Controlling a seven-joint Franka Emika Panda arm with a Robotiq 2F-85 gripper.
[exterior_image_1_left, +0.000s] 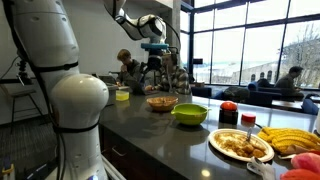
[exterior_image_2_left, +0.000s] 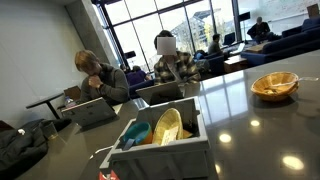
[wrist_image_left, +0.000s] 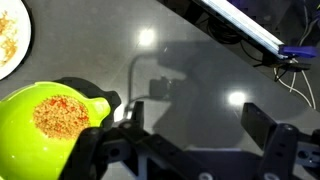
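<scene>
Wrist view, looking straight down on a dark, glossy counter (wrist_image_left: 200, 60). The gripper (wrist_image_left: 195, 112) enters from the lower edge of the frame. Its fingers (wrist_image_left: 262, 125) are spread wide with only bare counter between them, so it holds nothing and touches nothing.

At lower left, a green bowl (wrist_image_left: 25, 145) sits upright and level, which keeps its load of loose orange-brown crumbs (wrist_image_left: 60, 115) inside. A short projection on its rim points toward the middle of the frame and lies just beside the nearer finger in the picture. The gripper appears to be higher than the bowl, so the two are judged apart.

At upper left, a white plate (wrist_image_left: 26, 45) of pale shredded food lies flat, well apart from the fingers. At upper right, cables (wrist_image_left: 290, 60) trail past the counter's far edge, off the working surface.

In an exterior view, the arm (exterior_image_1_left: 70, 90) rises at the left of the frame and arches over. The gripper (exterior_image_1_left: 151, 62) hangs at upper middle, high above a wooden bowl (exterior_image_1_left: 161, 102). That height appears to keep the fingers clear of every dish. Bananas (exterior_image_1_left: 290, 138) lie at lower right.

In an exterior view, the wooden bowl (exterior_image_2_left: 273, 86) sits at the right. At lower middle, a grey crate holds a tan basket (exterior_image_2_left: 168, 125) on edge. The gripper does not show there.
</scene>
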